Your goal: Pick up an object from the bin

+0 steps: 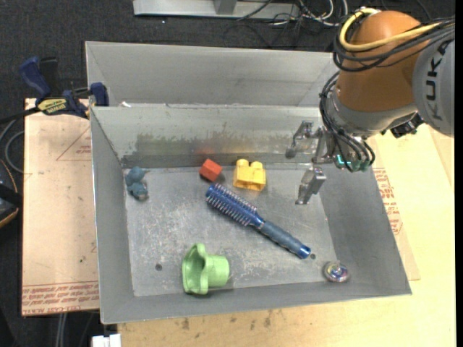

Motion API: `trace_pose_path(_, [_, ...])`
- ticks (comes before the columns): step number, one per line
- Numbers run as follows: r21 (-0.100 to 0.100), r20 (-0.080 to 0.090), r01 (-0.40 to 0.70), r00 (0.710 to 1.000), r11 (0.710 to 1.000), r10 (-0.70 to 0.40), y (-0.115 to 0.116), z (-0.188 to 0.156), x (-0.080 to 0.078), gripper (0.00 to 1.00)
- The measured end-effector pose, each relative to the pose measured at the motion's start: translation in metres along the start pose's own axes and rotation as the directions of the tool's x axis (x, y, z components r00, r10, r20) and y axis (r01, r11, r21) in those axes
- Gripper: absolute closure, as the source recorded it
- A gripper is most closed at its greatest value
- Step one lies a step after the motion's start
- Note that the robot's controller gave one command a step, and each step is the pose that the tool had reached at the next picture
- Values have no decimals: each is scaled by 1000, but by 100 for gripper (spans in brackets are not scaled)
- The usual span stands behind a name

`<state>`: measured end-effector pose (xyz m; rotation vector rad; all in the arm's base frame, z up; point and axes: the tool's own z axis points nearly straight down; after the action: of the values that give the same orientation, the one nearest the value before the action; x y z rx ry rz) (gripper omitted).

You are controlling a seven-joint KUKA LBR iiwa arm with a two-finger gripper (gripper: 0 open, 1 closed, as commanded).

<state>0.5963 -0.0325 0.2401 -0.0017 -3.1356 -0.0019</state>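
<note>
- The bin (217, 71) is grey metal with sloping walls; its floor is scuffed and speckled, mostly bare, with a few loose things spread well apart
- Behind the bin is a dark floor with black cables (307, 9) trailing across it
- The arm comes in from the right under a rounded orange cover (376, 56); the gripper (307, 163) hangs in the bin's back right part, over bare floor near the right wall
- Its two metal fingers are spread apart with nothing between them
- Nearest to it are a yellow block (249, 174), to its left by the back wall, and a blue hairbrush (253, 219) lying flat in the middle
- The hairbrush's long axis runs diagonally, the bristle head towards the back left and the handle end towards the front right, below the gripper
- An orange block (210, 170) sits just beside the yellow one
- A small blue-grey figure (136, 183) lies at the left, a green cup (205, 270) on its side at the front, a small shiny round thing (336, 272) in the front right corner
</note>
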Motion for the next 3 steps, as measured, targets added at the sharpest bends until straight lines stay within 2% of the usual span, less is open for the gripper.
trace_pose_path(1, [-3,1,-36,999,999,36,107,77,-1,0])
trace_pose_path(2, [-3,15,-93,996,996,93,106,156,-7,0])
trace_pose_path(3, [-2,13,-93,996,996,93,106,158,-7,100])
